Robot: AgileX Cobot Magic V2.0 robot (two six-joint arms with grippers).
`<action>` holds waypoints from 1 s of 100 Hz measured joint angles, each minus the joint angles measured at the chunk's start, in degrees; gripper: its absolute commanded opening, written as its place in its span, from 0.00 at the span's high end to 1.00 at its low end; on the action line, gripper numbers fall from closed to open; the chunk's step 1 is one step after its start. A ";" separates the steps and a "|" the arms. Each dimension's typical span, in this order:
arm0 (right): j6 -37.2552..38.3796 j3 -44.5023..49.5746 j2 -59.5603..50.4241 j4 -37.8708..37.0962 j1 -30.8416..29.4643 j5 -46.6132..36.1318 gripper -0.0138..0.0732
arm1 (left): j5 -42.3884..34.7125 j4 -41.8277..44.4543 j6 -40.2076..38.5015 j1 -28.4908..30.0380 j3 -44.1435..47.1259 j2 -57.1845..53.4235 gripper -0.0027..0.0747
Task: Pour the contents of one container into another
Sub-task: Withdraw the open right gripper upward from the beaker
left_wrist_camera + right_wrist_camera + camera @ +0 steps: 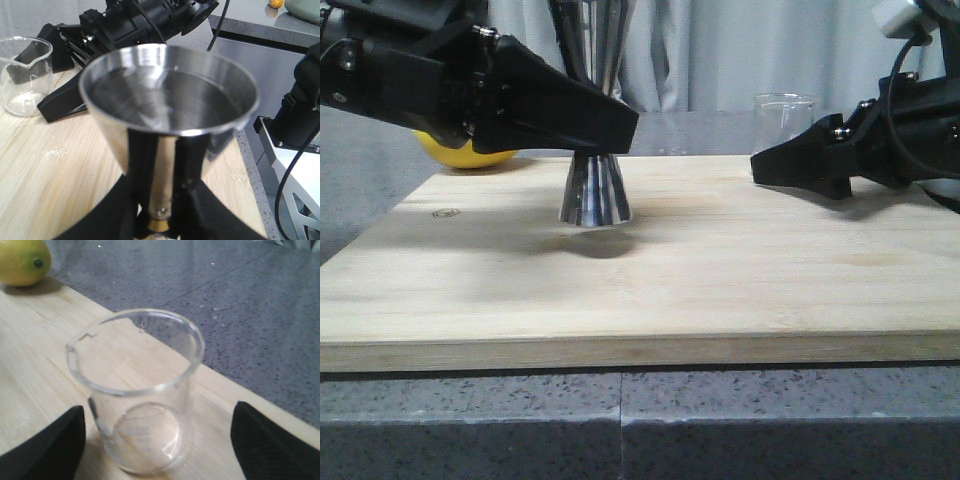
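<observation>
Handling the beaker (pixel 137 390) is your delicate part: it is thin clear glass, rigid and smooth, so it will likely feel light, slip under a weak pinch and chip if knocked. It stands upright on the wooden board (pixel 650 290) toward the far right, seemingly empty, with its pouring lip (pixel 80 342) on the rim. Your right gripper (pixel 157 437) is spread wide with a finger (pixel 270 440) on either side of the glass, neither one touching it in the wrist view. Take hold across the straight wall around mid-height, below the rim, and close gently; check which way the lip faces before you tilt. Your left gripper (pixel 160 210) is pinching the jigger (pixel 170 95) at its narrow gold-tinted waist, and the front view shows a shadow beneath the base, so I judge it raised just off the board. That polished steel is stiff and slick, top-heavy when held at the waist, so keep it upright and steady as the receiver. A lemon (pixel 470 153) sits at the back left, well apart from both vessels.
</observation>
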 measured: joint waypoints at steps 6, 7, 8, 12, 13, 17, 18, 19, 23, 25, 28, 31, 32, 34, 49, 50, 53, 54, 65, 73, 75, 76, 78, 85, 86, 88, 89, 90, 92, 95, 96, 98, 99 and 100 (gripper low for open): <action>0.29 0.04 -0.72 0.00 0.00 1.93 0.24 | 0.00 0.00 0.00 0.00 0.00 0.00 0.97; 0.29 0.04 -0.87 0.00 0.00 2.07 0.24 | 0.00 0.00 0.00 0.00 0.00 0.00 0.97; 0.45 0.13 -1.04 0.00 0.00 2.36 0.24 | 0.00 0.00 0.00 0.00 0.00 0.00 0.97; 0.71 0.25 -1.36 0.00 0.00 3.14 0.24 | 0.00 0.00 0.00 0.00 0.00 0.00 0.97; 0.72 0.26 -1.47 0.00 0.00 3.14 0.24 | 0.00 0.00 0.00 0.00 0.00 0.00 0.97; 1.11 0.34 -1.89 0.00 0.00 3.59 0.24 | 0.00 0.00 0.00 0.00 0.00 0.00 0.97; 1.24 0.34 -1.87 0.00 0.00 3.69 0.24 | 0.00 0.00 0.00 0.00 0.00 0.00 0.97; 1.22 0.39 -1.91 0.00 0.00 3.69 0.24 | 0.00 0.00 0.00 0.00 0.00 0.00 0.97; 1.80 0.39 -2.25 -0.21 0.00 3.96 0.24 | 0.00 0.00 0.00 0.00 0.00 0.00 0.97; 2.09 0.39 -2.36 -0.45 0.00 4.21 0.24 | 0.00 0.00 0.00 0.00 0.00 0.00 0.97; 2.61 0.39 -2.58 -0.74 0.00 4.47 0.24 | 0.00 0.00 0.00 0.00 0.00 0.00 0.97; 3.23 0.39 -2.71 -1.04 0.00 4.64 0.24 | 0.00 0.00 0.00 0.00 0.00 0.00 0.97; 3.52 0.39 -2.83 -1.29 0.00 4.64 0.24 | 0.00 0.00 0.00 0.00 0.00 0.00 0.97; 3.95 0.39 -2.95 -1.59 0.00 4.73 0.24 | 0.00 0.00 0.00 0.00 0.00 0.00 0.97; 6.82 0.39 -4.42 -4.23 0.00 6.10 0.24 | 0.00 0.00 0.00 0.00 0.00 0.00 0.97; 6.95 0.39 -4.54 -4.41 0.00 6.30 0.24 | 0.00 0.00 0.00 0.00 0.00 0.00 0.97; 7.62 0.49 -5.06 -5.00 0.00 6.68 0.24 | 0.00 0.00 0.00 0.00 0.00 0.00 0.97; 7.76 0.49 -5.20 -5.15 0.00 6.85 0.24 | 0.00 0.00 0.00 0.00 0.00 0.00 0.97; 9.88 0.53 -7.47 -7.17 0.00 7.93 0.24 | 0.00 0.00 0.00 0.00 0.00 0.00 0.97; 11.71 0.53 -9.43 -8.73 0.00 8.73 0.24 | 0.00 0.00 0.00 0.00 0.00 0.00 0.97; 12.32 0.53 -9.91 -9.25 0.00 8.93 0.24 | 0.00 0.00 0.00 0.00 0.00 0.00 0.97; 12.69 0.53 -10.06 -9.62 0.00 9.00 0.24 | 0.00 0.00 0.00 0.00 0.00 0.00 0.97; 13.08 0.53 -10.55 -10.22 0.00 9.19 0.24 | 0.00 0.00 0.00 0.00 0.00 0.00 0.97; 15.42 0.53 -11.92 -12.51 0.00 9.68 0.24 | 0.00 0.00 0.00 0.00 0.00 0.00 0.97; 15.95 0.53 -12.05 -12.78 0.00 9.80 0.24 | 0.00 0.00 0.00 0.00 0.00 0.00 0.97; 16.76 0.53 -12.43 -13.49 0.00 9.79 0.24 | 0.00 0.00 0.00 0.00 0.00 0.00 0.97; 17.03 0.53 -12.67 -13.71 0.00 9.79 0.24 | 0.00 0.00 0.00 0.00 0.00 0.00 0.97; 17.57 0.53 -12.78 -14.24 0.00 9.79 0.24 | 0.00 0.00 0.00 0.00 0.00 0.00 0.97; 18.14 0.53 -13.12 -14.95 0.00 9.79 0.24 | 0.00 0.00 0.00 0.00 0.00 0.00 0.97; 19.50 0.53 -13.58 -15.96 0.00 9.82 0.24 | 0.00 0.00 0.00 0.00 0.00 0.00 0.97; 19.80 0.53 -13.81 -16.23 0.00 9.82 0.24 | 0.00 0.00 0.00 0.00 0.00 0.00 0.97; 20.68 0.53 -14.03 -17.00 0.00 9.93 0.24 | 0.00 0.00 0.00 0.00 0.00 0.00 0.97; 20.98 0.53 -14.27 -17.49 0.00 9.92 0.24 | 0.00 0.00 0.00 0.00 0.00 0.00 0.97; 21.56 0.53 -14.38 -17.74 0.00 9.92 0.24 | 0.00 0.00 0.00 0.00 0.00 0.00 0.97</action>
